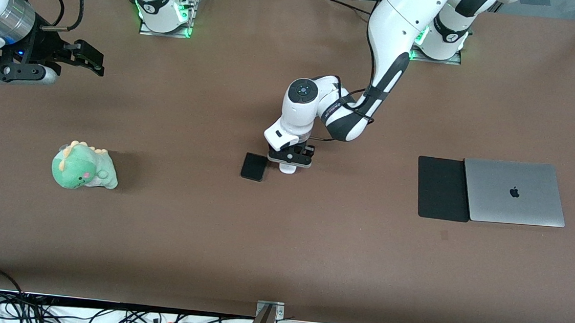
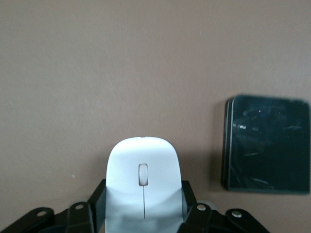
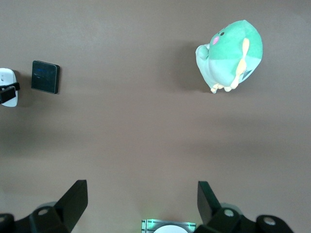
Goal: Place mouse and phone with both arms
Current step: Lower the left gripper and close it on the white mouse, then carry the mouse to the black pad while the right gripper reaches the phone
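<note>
The white mouse (image 1: 287, 169) lies on the brown table near its middle. My left gripper (image 1: 290, 160) is down over it, and in the left wrist view its black fingers (image 2: 99, 196) press both sides of the mouse (image 2: 143, 187), so my left gripper (image 2: 144, 204) is shut on the mouse. The black phone (image 1: 255, 166) lies flat right beside the mouse, toward the right arm's end, and also shows in the left wrist view (image 2: 266, 150). My right gripper (image 1: 92, 61) waits open and empty, up in the air near the right arm's end of the table; it shows open in the right wrist view (image 3: 141, 199).
A green plush dinosaur (image 1: 84, 167) lies toward the right arm's end and shows in the right wrist view (image 3: 232, 53). A black mouse pad (image 1: 442, 189) and a closed silver laptop (image 1: 513, 192) lie side by side toward the left arm's end.
</note>
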Robot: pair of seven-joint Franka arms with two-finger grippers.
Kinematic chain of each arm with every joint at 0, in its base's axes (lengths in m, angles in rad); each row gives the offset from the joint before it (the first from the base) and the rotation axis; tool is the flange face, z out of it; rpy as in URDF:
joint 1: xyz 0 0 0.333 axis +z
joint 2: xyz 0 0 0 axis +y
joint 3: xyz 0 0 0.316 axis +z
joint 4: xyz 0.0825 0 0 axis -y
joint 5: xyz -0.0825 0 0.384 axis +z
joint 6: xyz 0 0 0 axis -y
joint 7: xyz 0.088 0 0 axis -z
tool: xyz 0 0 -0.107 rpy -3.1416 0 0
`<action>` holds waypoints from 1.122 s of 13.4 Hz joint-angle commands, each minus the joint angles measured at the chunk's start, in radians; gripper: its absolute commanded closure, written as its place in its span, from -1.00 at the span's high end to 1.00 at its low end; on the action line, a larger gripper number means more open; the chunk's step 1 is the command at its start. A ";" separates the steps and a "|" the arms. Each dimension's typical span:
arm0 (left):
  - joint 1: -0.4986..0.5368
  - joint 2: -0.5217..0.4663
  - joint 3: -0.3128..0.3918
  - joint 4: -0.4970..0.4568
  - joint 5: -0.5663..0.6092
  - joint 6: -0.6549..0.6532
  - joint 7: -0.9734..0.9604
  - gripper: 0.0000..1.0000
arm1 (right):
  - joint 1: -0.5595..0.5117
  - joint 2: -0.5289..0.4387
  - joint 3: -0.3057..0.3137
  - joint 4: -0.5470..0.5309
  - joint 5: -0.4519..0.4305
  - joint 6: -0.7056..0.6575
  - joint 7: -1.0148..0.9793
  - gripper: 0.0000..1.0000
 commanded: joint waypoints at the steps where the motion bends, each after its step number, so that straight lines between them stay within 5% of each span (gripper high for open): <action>1: 0.051 -0.086 0.004 -0.002 0.025 -0.090 -0.013 -0.27 | 0.006 0.002 0.003 0.006 -0.002 -0.007 0.007 1.00; 8: 0.278 -0.313 0.004 -0.005 0.032 -0.569 0.274 -0.27 | 0.068 0.050 0.003 -0.066 0.003 0.110 0.093 1.00; 15: 0.624 -0.336 -0.011 -0.111 0.017 -0.588 0.684 -0.32 | 0.273 0.350 0.003 -0.053 0.034 0.477 0.499 1.00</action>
